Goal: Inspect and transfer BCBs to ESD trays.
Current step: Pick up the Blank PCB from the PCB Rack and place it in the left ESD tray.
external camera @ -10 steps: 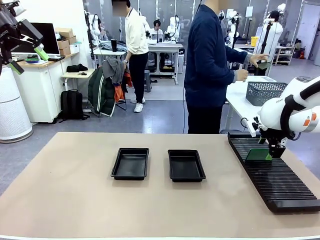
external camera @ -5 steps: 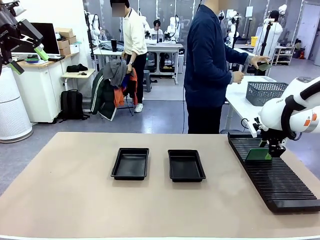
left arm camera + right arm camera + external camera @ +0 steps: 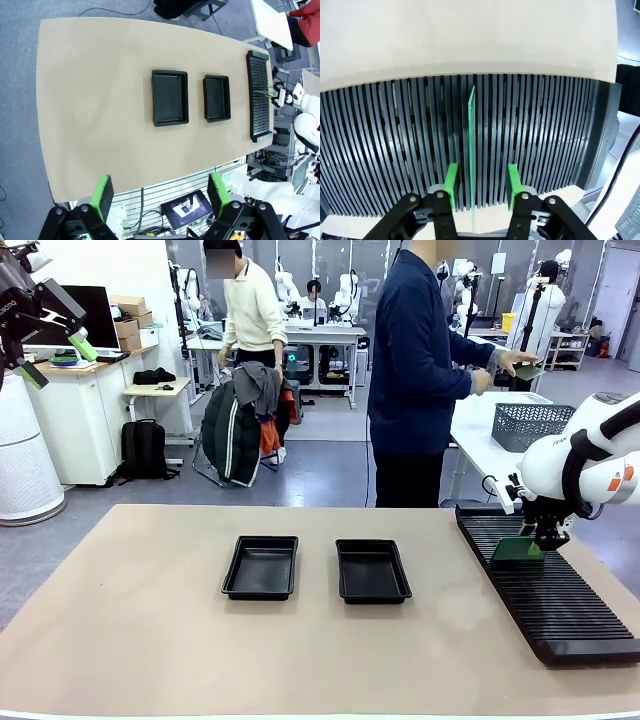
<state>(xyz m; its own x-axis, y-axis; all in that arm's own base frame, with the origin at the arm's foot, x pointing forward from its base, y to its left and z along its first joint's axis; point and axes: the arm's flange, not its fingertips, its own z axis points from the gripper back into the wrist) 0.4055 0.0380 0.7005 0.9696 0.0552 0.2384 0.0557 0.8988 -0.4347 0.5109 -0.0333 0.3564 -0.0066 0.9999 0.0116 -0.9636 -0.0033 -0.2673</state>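
Right hand (image 3: 482, 175) points down over the rack (image 3: 395, 140), fingers (image 3: 452, 182) apart either side of an upright BCB (image 3: 471, 145) slotted there, not touching. Left hand (image 3: 160, 182) hovers high, wide apart.

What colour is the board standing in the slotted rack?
Green; the board shows best in the front view.

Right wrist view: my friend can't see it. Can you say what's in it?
A thin green BCB stands on edge in a slot of the black ribbed rack, between the open jaws of the right gripper. Its green pads sit either side with a gap to the board. Past the rack lies the pale table.
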